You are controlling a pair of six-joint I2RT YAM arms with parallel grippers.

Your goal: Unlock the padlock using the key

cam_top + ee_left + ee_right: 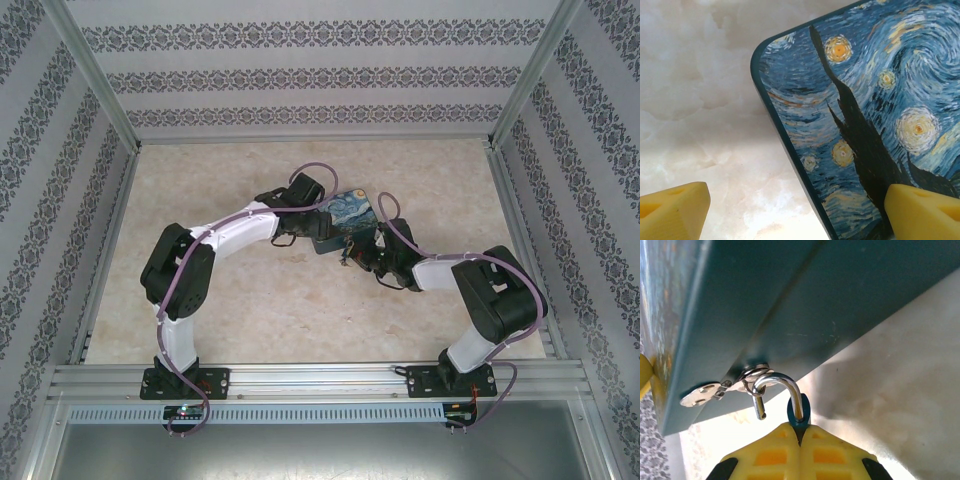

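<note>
- The right gripper (800, 432) has its yellow fingers pressed together on the small teal padlock (804, 412), gripping its body from below.
- The shackle (785, 379) arches up out of that body and hooks through the metal ring of the hasp (700, 394). Its shorter leg ends free in the air.
- The hasp sits on the dark teal side wall of the tin box (815, 305), so the padlock hangs at the box's front edge, above the pale table (900, 390).
- The left gripper (797, 212) is spread wide and holds nothing. One fingertip (675, 210) is over the marbled table, the other over the painted night-sky lid, straddling the box's rounded corner.
- From the top camera, the left arm (235, 232) and right arm (470, 285) both bend inward and meet at the box, mid-table.
</note>
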